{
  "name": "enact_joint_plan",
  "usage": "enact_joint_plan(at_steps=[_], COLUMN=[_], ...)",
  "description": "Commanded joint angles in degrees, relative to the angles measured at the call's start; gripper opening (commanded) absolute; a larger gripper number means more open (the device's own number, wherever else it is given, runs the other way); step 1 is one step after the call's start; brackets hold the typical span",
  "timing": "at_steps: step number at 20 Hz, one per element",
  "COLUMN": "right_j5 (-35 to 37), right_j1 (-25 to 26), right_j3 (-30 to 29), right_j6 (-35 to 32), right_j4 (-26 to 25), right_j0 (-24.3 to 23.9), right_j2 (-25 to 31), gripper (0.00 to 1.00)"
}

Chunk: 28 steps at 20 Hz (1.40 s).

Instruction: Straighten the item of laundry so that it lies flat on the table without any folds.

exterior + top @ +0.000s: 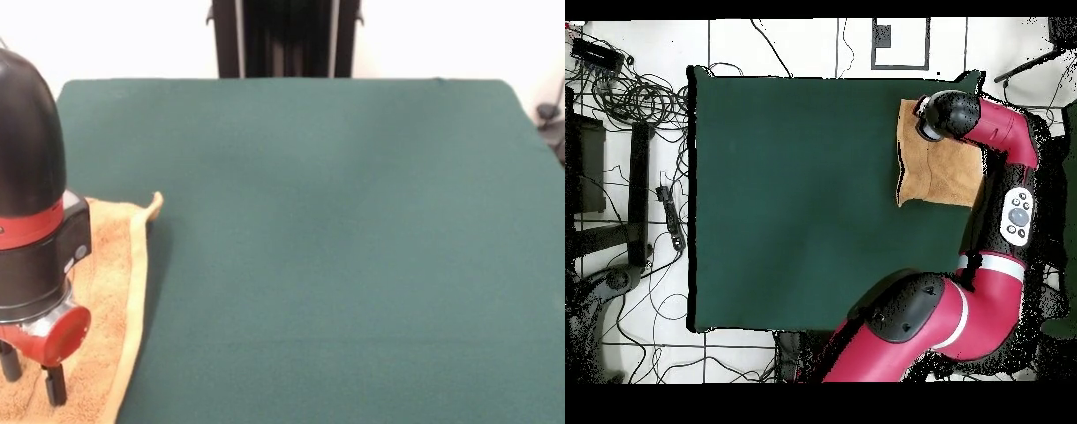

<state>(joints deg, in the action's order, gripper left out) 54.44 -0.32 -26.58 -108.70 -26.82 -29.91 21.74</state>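
Bright, even light — soft shadow beside the towel, no glare.

Tangled black cables on white tiled floor, dark stand behind.

Green table bearing seemingly flat towel

In the front view the towel is spread at the near left corner of the table. The gripper is set down on the towel, near its left side. The pedestal is seen behind the table's far edge.
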Motion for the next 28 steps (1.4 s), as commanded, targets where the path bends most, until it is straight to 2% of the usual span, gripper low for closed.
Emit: enact_joint_plan(at_steps=[1, 6, 13, 19, 23, 28], right_j5=[-2.49, -5.83, -1.4, -3.86, -3.14, 1.19], right_j1=[2.64, 1.4, 0.84, 0.68, -1.16, -2.21], right_j3=[-12.55, -14.66, -13.47, -15.17, -15.61, -15.18], right_j6=[24.08, 21.72, 22.93, 24.9, 21.42, 19.24], right_j4=[1.93, 2.25, 0.44, 1.32, 0.05, -0.44], right_j0=[2.26, 2.65, 4.65, 3.92, 5.64, 7.15], right_j2=[6.81, 5.54, 3.47, 5.34, 2.96, 1.43], gripper=[1.0, 1.0, 1.0, 1.0, 1.0, 1.0])
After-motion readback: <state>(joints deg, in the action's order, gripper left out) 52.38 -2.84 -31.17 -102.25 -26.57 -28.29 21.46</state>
